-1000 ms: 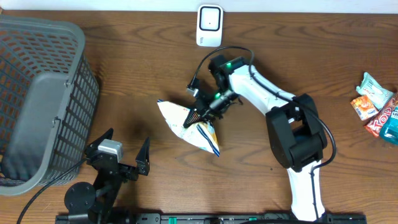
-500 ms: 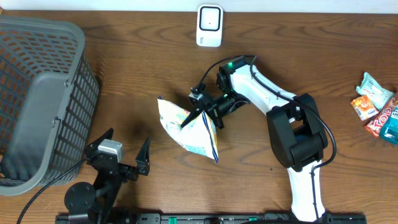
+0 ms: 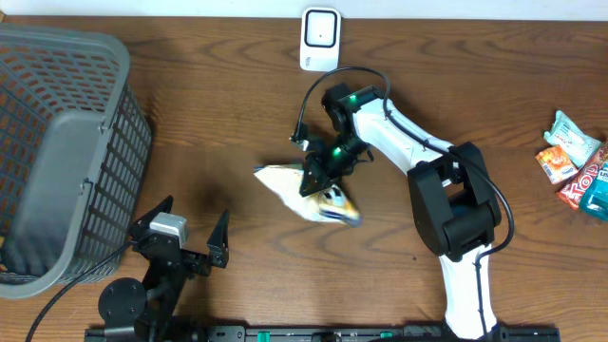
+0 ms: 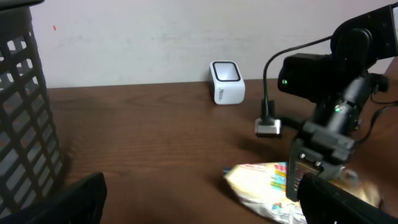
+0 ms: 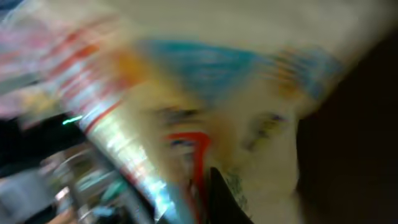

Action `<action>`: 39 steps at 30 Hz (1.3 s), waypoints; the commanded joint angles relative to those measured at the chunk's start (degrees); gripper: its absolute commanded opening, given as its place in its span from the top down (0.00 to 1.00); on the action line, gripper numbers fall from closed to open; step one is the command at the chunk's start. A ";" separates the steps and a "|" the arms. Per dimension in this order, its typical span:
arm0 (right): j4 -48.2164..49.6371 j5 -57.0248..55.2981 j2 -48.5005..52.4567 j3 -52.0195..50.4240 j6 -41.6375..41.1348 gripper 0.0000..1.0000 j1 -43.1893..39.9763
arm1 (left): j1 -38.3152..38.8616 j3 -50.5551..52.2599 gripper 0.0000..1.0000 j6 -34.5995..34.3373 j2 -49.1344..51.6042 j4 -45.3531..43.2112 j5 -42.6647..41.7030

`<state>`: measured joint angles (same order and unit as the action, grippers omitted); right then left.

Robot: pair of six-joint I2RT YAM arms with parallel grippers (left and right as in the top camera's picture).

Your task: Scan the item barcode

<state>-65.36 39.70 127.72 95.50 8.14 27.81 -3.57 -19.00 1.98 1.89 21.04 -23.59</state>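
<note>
The right wrist view is smeared throughout: the snack bag (image 5: 205, 81) shows only as streaks of colour, with no print or barcode readable. From overhead, the bag's lower end is blurred too, and the tips of the right claw (image 3: 313, 183) show dark against the pale bag. The basket (image 3: 57, 133) runs off the left edge, the packets (image 3: 578, 160) off the right.

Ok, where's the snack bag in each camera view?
Overhead: the snack bag is near mid-frame, just below centre, well below the white scanner at the top edge.
Left wrist: snack bag at lower right, nearer the camera than the white scanner.
Right wrist: it fills the frame, blurred.
Shared landmark: the white scanner, in overhead and left wrist only.
</note>
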 commanded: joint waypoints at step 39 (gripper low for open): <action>16.15 -45.20 -3.30 -8.09 -32.65 0.99 10.91 | 0.22 -0.33 0.02 0.79 -0.11 -0.07 0.31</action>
<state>-48.95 -3.49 123.00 88.23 -22.41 39.13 -3.57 -19.00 1.98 1.87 21.04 -23.55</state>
